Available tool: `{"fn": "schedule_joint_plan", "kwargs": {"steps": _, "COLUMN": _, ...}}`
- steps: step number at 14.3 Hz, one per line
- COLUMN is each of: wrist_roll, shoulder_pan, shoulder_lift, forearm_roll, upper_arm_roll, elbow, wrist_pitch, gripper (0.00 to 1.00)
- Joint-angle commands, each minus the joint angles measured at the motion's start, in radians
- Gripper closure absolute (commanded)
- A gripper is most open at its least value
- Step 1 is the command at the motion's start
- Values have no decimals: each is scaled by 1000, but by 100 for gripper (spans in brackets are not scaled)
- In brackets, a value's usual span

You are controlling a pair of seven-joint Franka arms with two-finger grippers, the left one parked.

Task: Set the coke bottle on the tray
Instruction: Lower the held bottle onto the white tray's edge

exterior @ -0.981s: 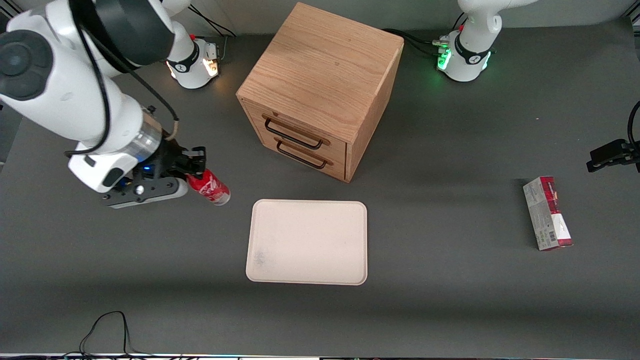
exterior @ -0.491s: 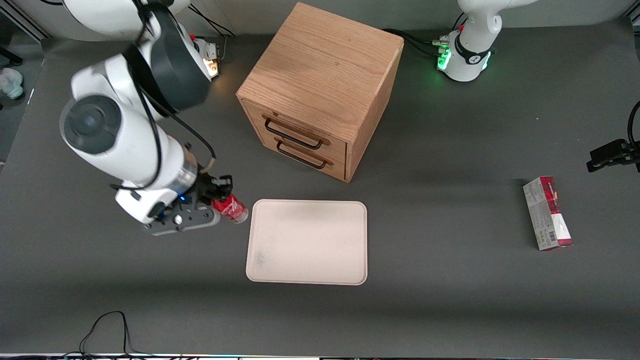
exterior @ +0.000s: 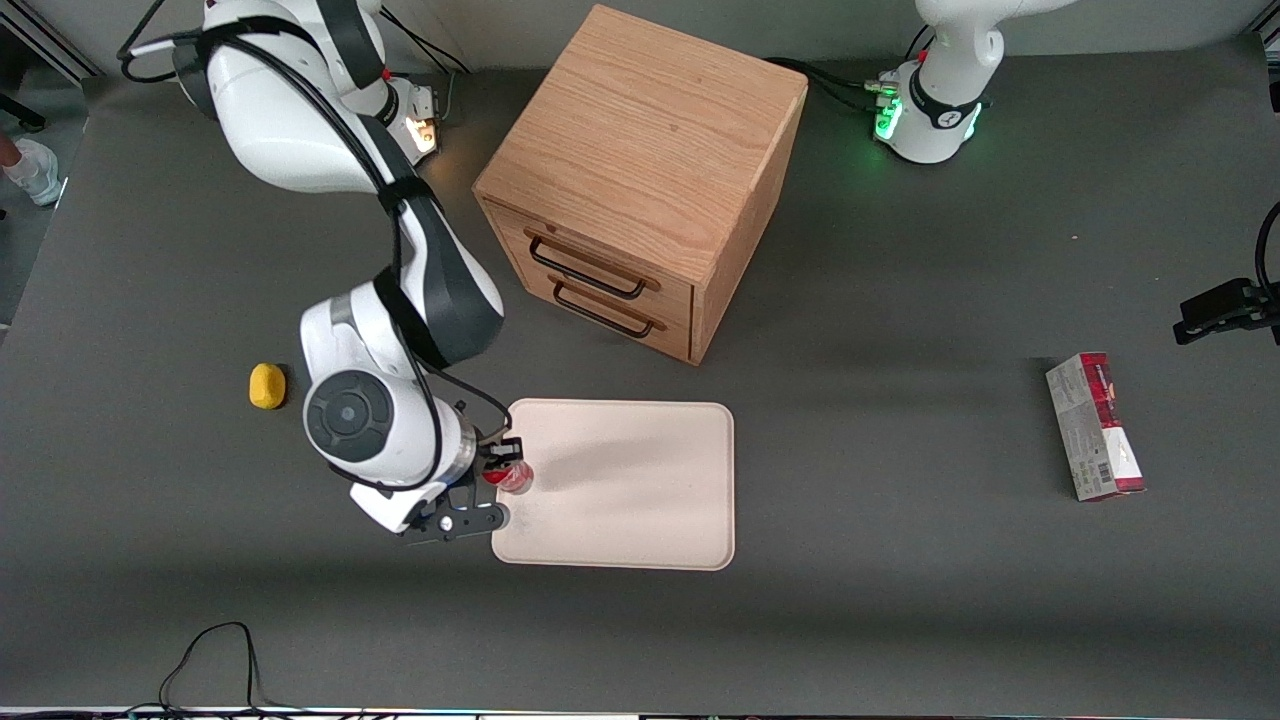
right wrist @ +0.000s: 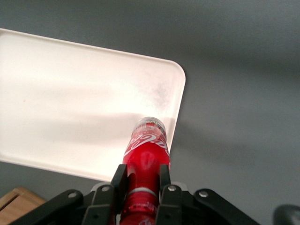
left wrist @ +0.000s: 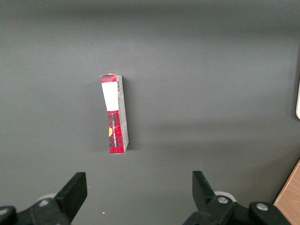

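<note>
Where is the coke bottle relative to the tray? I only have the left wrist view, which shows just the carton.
Observer: The coke bottle is over the tray's edge at the working arm's end, held by the hand.
Operator: Is the hand closed on it?
Observer: Yes. In the right wrist view the fingers clamp the coke bottle near its neck.
Operator: Anything else on that end of the table?
Observer: A yellow lump lies on the table, farther toward the working arm's end than the tray.
</note>
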Motion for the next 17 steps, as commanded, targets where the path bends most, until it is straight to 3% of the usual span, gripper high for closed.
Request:
{"fn": "schedule_joint_plan", "kwargs": {"steps": 1, "wrist_roll": 2, "shoulder_pan": -10, "shoulder_lift": 51, "forearm_roll": -12, "upper_arm_roll": 11, "elbow": 57, "wrist_pitch": 22, "gripper": 100}}
{"fn": "schedule_joint_plan", "kwargs": {"steps": 6, "wrist_roll": 2, "shoulder_pan": -9, "shoulder_lift": 81, "forearm_roll": -62, "upper_arm_roll": 15, "elbow": 55, "wrist_pitch": 81, "gripper": 100}}
{"fn": "schedule_joint_plan", "kwargs": {"steps": 15, "wrist_roll": 16, "shoulder_pan": -4, "shoulder_lift": 88, "forearm_roll": -62, "upper_arm_roll": 18, "elbow": 48, "wrist_pitch": 110, "gripper": 100}}
{"fn": "schedule_joint_plan", "kwargs": {"steps": 16, "wrist_roll": 19, "shoulder_pan": -4, "shoulder_lift": 88, "forearm_roll": -62, "upper_arm_roll": 18, "elbow": 45, "wrist_pitch": 112, "gripper": 75}}
{"fn": "schedule_joint_plan", "kwargs": {"steps": 17, "wrist_roll": 22, "shoulder_pan": -2, "shoulder_lift": 88, "forearm_roll": -61, "upper_arm_roll": 18, "elbow": 40, "wrist_pitch": 122, "gripper": 36}}
